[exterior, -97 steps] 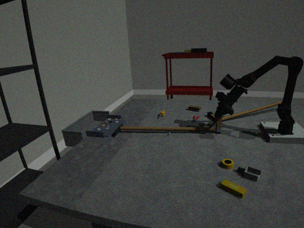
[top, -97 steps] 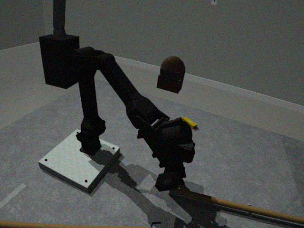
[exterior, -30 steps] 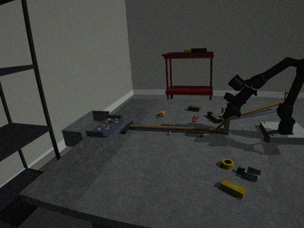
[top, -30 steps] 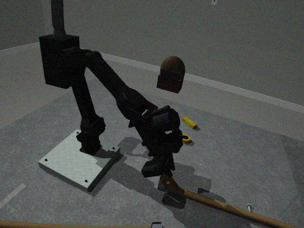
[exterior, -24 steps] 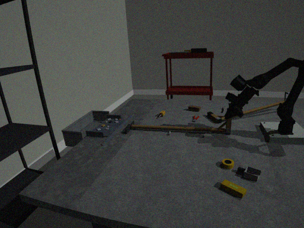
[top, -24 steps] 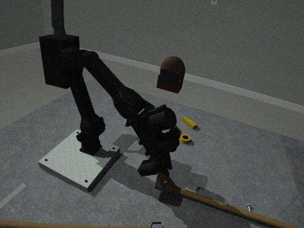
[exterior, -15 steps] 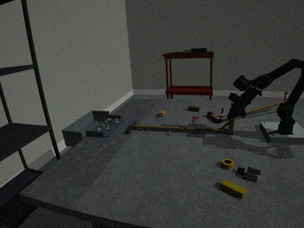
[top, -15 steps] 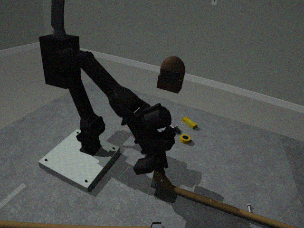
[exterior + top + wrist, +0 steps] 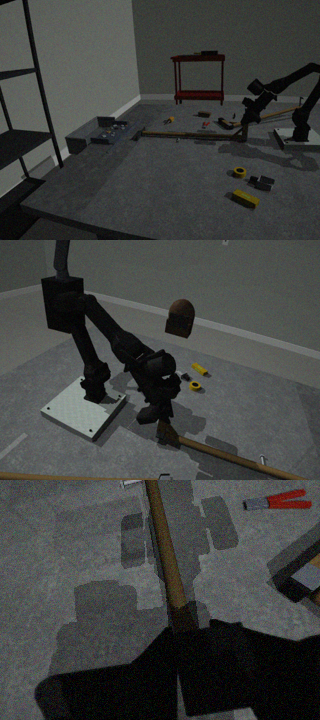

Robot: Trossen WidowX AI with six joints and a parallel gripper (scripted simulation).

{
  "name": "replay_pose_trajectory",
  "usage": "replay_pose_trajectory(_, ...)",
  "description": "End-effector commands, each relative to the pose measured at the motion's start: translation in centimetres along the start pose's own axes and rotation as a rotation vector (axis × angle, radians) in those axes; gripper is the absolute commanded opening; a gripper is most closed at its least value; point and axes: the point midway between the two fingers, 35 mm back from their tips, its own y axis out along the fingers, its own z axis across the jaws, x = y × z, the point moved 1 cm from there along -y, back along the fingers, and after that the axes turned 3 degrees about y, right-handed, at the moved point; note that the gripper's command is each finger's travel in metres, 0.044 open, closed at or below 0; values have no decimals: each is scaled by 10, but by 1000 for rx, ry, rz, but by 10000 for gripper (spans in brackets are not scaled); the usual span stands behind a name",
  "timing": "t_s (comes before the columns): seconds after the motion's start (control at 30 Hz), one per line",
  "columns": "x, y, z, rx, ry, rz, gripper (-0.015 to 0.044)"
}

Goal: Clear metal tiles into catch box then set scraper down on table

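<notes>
My gripper (image 9: 165, 419) (image 9: 245, 124) (image 9: 191, 629) is shut on the upright wooden grip at the near end of the long scraper (image 9: 214, 450) (image 9: 186, 134) (image 9: 170, 565). The scraper's shaft runs low over the table toward the bench plate. Its dark blade (image 9: 136, 135) is short of the plate's near side, with a gap between them. The bluish steel plate (image 9: 99, 141) carries several small metal tiles (image 9: 112, 134), pale and orange, spread over it. The grey catch box (image 9: 76, 145) stands at its far end; its inside is mostly hidden.
A bolt (image 9: 262, 460) (image 9: 178, 140) lies beside the shaft. Red pliers (image 9: 205, 124) (image 9: 290, 503) and a wooden-handled hammer (image 9: 225, 123) lie on its other side. A yellow tape roll (image 9: 191, 386) (image 9: 239, 175), a grey bracket (image 9: 263, 183) and a yellow bar (image 9: 199, 369) (image 9: 245, 198) lie farther off.
</notes>
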Motion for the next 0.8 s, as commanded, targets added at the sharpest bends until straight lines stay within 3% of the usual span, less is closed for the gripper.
replay_pose_trajectory(0.0,0,-2,-6,-11,3,-3,0)
replay_pose_trajectory(0.77,5,-2,-21,-25,8,-2,0)
